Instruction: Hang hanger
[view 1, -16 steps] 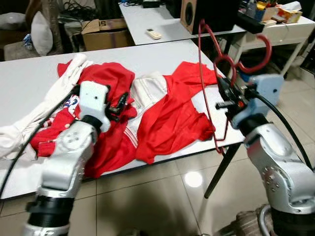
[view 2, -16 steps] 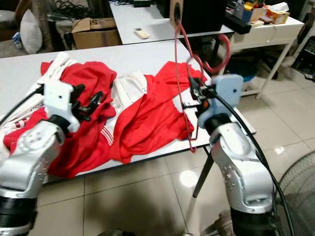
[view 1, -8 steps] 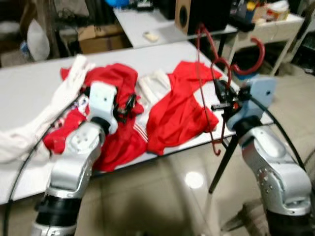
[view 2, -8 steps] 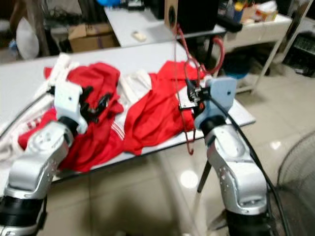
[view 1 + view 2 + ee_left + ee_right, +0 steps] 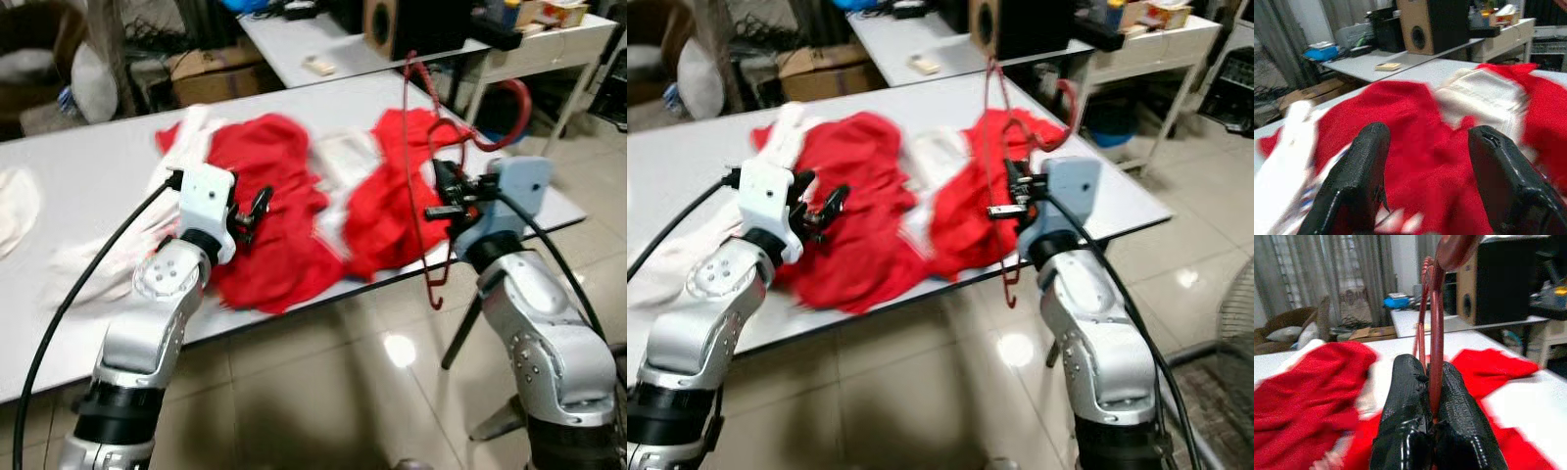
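A dark red wire hanger (image 5: 516,110) stands upright in front of my chest on the right, over the table's near right corner. My right gripper (image 5: 438,196) is shut on its thin frame, and the wrist view shows the rod (image 5: 1436,333) pinched between the black fingers (image 5: 1408,382). A pile of red and white clothes (image 5: 284,186) lies on the white table (image 5: 88,186). My left gripper (image 5: 257,208) hovers open just above the red cloth (image 5: 1415,112), with nothing between its fingers (image 5: 1359,171).
Behind stands a second table (image 5: 333,44) with a speaker (image 5: 384,22) and a remote. A cardboard box (image 5: 211,73) sits on the floor at the back. A white side table (image 5: 549,39) is at the far right, and a fan grille (image 5: 1229,362) is low on the right.
The whole picture has shifted and blurred, so the camera has moved. Both arms have moved too, and the hanger stays in the right gripper.
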### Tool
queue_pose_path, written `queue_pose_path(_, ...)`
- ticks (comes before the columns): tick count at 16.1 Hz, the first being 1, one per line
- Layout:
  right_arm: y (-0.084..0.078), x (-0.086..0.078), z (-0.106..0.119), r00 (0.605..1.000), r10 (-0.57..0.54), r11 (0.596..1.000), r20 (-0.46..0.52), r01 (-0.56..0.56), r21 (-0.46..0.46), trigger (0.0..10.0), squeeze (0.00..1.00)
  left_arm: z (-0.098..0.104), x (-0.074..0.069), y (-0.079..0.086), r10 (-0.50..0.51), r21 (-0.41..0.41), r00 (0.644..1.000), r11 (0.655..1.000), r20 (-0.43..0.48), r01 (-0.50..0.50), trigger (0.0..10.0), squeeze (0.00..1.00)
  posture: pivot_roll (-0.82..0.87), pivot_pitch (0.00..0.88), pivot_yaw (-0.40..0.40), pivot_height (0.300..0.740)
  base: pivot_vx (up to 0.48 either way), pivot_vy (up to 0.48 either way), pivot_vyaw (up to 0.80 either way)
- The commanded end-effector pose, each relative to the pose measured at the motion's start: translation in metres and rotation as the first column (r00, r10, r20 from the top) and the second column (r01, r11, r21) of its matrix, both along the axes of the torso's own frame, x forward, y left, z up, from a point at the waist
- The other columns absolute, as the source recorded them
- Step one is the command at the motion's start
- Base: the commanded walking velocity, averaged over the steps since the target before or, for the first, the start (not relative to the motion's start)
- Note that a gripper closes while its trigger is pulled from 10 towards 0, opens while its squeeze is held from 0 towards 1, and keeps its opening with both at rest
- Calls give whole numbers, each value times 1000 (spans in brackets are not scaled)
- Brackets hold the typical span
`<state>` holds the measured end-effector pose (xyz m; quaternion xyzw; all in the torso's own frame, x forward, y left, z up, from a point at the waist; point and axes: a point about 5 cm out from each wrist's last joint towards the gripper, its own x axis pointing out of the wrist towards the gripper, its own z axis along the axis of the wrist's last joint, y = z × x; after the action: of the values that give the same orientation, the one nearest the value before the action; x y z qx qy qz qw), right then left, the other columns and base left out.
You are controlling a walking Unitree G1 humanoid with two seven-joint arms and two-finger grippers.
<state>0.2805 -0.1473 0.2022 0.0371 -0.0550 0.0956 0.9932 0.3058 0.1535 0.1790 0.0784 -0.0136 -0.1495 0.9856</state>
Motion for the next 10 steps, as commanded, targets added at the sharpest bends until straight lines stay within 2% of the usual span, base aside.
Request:
queue_pose_path(1, 6, -1, 3, 999, 30, 1000, 13, -30, 0, 10000, 0, 0, 0, 5, 14, 13, 1000, 1000, -4, -14, 10000, 0, -99, 26, 77, 740, 0, 315, 0)
queue_pose_path(8, 5, 3, 1, 999, 33, 999, 4, -32, -6, 10000, 0, 1, 0, 4, 20, 24, 1000, 1000, 1, -20, 10000, 0, -93, 22, 58, 740, 0, 318, 0)
queue_pose_path(10, 3, 2, -7, 999, 26, 1000, -45, -26, -7, 10000, 0, 0, 0, 5, 20, 26, 1000, 999, -1, -20, 10000, 0, -94, 21, 60, 740, 0, 319, 0)
